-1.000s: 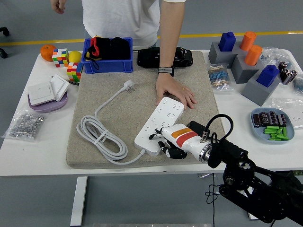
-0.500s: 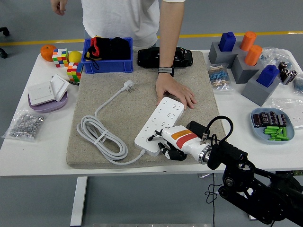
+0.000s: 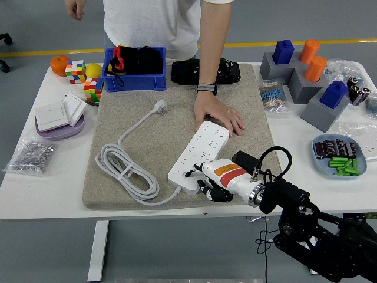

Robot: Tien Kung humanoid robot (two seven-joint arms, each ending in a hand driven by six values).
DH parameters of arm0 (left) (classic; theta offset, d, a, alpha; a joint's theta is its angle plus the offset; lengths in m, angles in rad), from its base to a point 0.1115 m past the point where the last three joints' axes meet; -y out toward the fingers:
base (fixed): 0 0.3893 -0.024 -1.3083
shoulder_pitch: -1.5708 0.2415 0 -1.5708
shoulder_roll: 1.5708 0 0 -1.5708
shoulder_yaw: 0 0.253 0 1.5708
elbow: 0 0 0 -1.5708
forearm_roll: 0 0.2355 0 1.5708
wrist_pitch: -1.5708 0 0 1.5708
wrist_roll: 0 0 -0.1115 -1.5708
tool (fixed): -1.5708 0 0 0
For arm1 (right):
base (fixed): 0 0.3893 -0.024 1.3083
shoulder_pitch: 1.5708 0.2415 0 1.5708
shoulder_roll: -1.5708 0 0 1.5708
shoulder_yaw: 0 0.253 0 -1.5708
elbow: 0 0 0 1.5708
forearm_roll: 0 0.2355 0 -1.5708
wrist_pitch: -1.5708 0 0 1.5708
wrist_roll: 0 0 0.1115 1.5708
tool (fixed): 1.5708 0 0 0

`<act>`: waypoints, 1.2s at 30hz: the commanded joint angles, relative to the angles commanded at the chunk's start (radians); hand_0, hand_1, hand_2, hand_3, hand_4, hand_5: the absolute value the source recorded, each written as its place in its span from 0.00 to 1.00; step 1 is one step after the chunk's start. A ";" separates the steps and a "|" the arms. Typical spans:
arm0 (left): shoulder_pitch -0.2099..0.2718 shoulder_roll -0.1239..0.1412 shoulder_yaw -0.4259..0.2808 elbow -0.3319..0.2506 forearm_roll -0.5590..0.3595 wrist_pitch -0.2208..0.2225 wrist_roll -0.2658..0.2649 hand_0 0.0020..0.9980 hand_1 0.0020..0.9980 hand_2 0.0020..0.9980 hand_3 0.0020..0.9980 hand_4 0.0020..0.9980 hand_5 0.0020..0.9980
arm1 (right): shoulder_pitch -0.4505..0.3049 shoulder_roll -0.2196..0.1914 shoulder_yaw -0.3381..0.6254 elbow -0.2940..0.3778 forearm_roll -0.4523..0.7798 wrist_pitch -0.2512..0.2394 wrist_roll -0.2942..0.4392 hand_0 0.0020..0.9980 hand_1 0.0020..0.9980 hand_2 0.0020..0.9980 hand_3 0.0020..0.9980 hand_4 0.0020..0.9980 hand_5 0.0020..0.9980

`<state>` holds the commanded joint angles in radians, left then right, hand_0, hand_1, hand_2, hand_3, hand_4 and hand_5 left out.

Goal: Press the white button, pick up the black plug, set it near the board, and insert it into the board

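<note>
A white power strip (image 3: 199,154) lies slantwise on the grey felt mat (image 3: 147,144). Its white cable (image 3: 123,171) is coiled to the left and ends in a white plug (image 3: 159,107). My right hand (image 3: 203,180) is at the strip's near end, its dark fingers (image 3: 213,191) curled with nothing in them; one fingertip is on the strip's top face. A person's hand (image 3: 218,116) rests flat on the strip's far end. I cannot pick out a black plug for certain. A black device (image 3: 205,72) lies at the mat's far edge.
A blue bin (image 3: 134,69) with black and red items sits far left, beside cubes (image 3: 75,72) and an orange (image 3: 59,65). White switches (image 3: 59,112) rest on a purple plate. Grey blocks (image 3: 306,79) and a tray of batteries (image 3: 339,156) are at the right.
My right hand has drifted slightly toward the table's near edge, staying at the strip's near end. The person's hand has stayed on the strip.
</note>
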<state>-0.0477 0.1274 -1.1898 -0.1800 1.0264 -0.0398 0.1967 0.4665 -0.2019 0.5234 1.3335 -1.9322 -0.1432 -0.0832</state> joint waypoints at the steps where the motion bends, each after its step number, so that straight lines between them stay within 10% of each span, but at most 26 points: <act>1: 0.000 0.000 0.002 0.000 -0.003 0.000 -0.001 0.71 0.67 0.59 0.68 0.67 0.26 | -0.002 -0.002 0.007 0.013 0.000 0.001 -0.002 0.00 0.00 0.08 0.67 0.34 0.00; 17: 0.001 0.000 -0.005 0.000 0.001 0.000 -0.001 0.71 0.67 0.59 0.68 0.67 0.26 | -0.070 -0.033 0.119 0.070 -0.013 -0.038 0.028 0.14 0.12 0.18 0.66 0.42 0.00; 18: 0.001 -0.001 -0.006 0.000 0.001 0.000 -0.001 0.71 0.67 0.59 0.68 0.67 0.26 | -0.081 -0.036 0.138 0.068 -0.017 -0.041 0.032 0.69 0.66 0.66 0.80 0.92 0.18; 36: -0.001 -0.002 0.001 0.000 -0.003 0.000 -0.002 0.71 0.67 0.59 0.68 0.66 0.26 | -0.188 -0.042 0.328 0.053 0.002 -0.099 0.063 0.85 0.85 0.84 0.90 1.00 0.31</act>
<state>-0.0484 0.1250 -1.1890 -0.1800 1.0236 -0.0399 0.1949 0.2790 -0.2444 0.8518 1.3862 -1.9297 -0.2417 -0.0206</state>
